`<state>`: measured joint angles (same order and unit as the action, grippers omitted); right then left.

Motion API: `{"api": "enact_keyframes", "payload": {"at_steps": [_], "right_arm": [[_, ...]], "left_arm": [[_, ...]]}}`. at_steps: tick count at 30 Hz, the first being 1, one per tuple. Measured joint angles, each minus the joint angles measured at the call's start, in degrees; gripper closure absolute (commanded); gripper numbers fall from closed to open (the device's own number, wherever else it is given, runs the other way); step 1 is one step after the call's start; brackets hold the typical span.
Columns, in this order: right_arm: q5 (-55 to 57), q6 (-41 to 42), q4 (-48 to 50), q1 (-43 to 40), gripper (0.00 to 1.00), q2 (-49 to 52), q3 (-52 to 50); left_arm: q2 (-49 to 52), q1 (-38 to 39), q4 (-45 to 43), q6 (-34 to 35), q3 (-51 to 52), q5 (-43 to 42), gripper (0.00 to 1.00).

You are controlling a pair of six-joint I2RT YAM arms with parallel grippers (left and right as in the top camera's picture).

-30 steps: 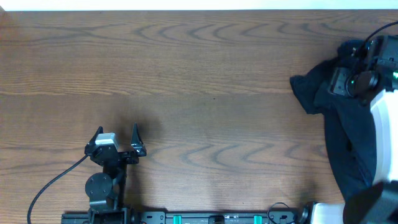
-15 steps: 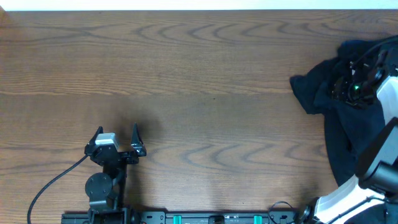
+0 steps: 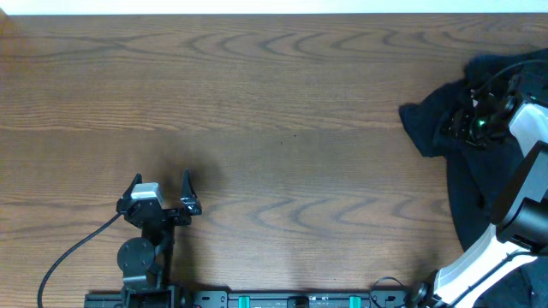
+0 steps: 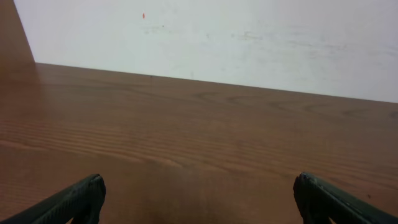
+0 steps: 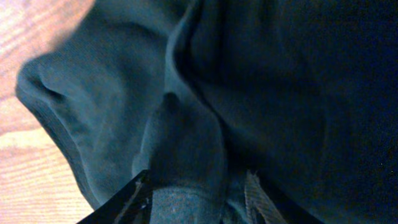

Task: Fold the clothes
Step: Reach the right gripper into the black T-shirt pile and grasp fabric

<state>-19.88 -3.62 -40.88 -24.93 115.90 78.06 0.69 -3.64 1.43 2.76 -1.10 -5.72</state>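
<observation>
Folding apparently not begun: clothes (image 3: 467, 180) heaped at worktop (image 3: 274, 103) edge; right pincer (image 5: 195, 190) straddles a cloth ridge, clamp unconfirmed; left pincer (image 3: 161, 182) apart, idle.

We counted two robot arms, each ending in one two-finger gripper, the left gripper (image 3: 161, 182) and the right gripper (image 3: 467, 121), which made four fingers in all. There was one wooden table (image 3: 282, 111) and more than one black cable (image 3: 75, 249). We also counted one heap of dark clothes (image 3: 479, 197), but we could not tell how many garments it held.
</observation>
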Motion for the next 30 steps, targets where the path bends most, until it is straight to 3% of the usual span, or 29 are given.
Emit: {"api": "enact_keyframes", "payload": {"at_steps": [10, 19, 30], "right_arm": [[-6.8, 0.0, 2.6, 0.0, 0.64, 0.0, 0.0], [-3.5, 0.0, -0.7, 0.0, 0.67, 0.0, 0.0], [-1.8, 0.2, -0.9, 0.0, 0.60, 0.0, 0.0]], "left_arm": [[0.0, 0.0, 0.0, 0.0, 0.0, 0.0, 0.02], [0.0, 0.0, 0.0, 0.0, 0.0, 0.0, 0.02], [0.0, 0.0, 0.0, 0.0, 0.0, 0.0, 0.02]]}}
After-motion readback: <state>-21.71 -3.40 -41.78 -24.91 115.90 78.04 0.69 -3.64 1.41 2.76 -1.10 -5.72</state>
